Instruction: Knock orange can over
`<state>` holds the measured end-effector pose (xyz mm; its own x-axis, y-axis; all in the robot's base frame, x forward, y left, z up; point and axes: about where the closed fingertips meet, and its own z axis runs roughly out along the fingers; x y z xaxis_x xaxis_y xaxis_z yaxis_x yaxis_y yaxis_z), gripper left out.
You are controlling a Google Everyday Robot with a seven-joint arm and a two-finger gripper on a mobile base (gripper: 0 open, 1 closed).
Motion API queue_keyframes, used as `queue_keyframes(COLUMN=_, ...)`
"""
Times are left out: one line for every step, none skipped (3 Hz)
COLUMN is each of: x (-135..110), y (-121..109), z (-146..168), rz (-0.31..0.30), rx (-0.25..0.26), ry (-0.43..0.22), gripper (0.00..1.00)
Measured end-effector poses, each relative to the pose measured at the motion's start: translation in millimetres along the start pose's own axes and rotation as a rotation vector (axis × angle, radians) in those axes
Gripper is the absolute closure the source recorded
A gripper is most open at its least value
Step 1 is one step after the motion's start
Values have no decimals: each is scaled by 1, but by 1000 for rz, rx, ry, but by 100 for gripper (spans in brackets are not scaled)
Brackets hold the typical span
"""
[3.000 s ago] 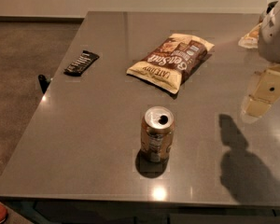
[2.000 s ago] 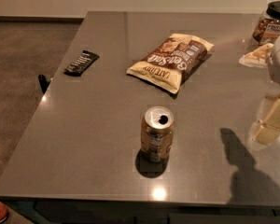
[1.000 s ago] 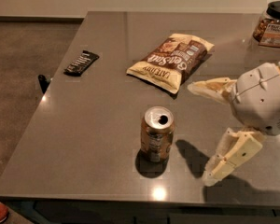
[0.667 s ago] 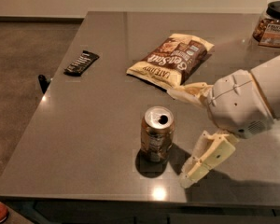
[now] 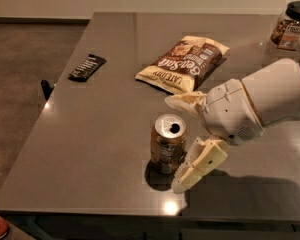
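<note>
Camera view: the orange can (image 5: 166,146) stands upright near the desk's (image 5: 90,134) front edge, about midway along it. The claw (image 5: 173,144), released and spread wide, flanks the can's right side, one finger behind it and one in front. A low push might only slide the can. Once toppled, it could roll off the front edge.

Snack bag (image 5: 182,64) lies behind the end effector (image 5: 173,144), black bar (image 5: 87,67) to its left, jar (image 5: 290,26) far right
</note>
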<state>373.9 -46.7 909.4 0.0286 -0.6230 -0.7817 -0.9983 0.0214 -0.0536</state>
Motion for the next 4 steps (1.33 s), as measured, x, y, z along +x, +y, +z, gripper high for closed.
queue_keyframes(x=2, y=-6, z=8, rz=30, rx=1, ry=-5, gripper=25)
queue_keyframes(x=4, y=-8, z=9, rz=49, rx=5, ry=-11, gripper=49)
queue_keyframes(x=-1, y=-14, z=-2, rz=51, rx=38, ry=16, gripper=72)
queue_keyframes(x=-15, y=-25, z=-25, rz=41, rx=101, ry=105, gripper=95)
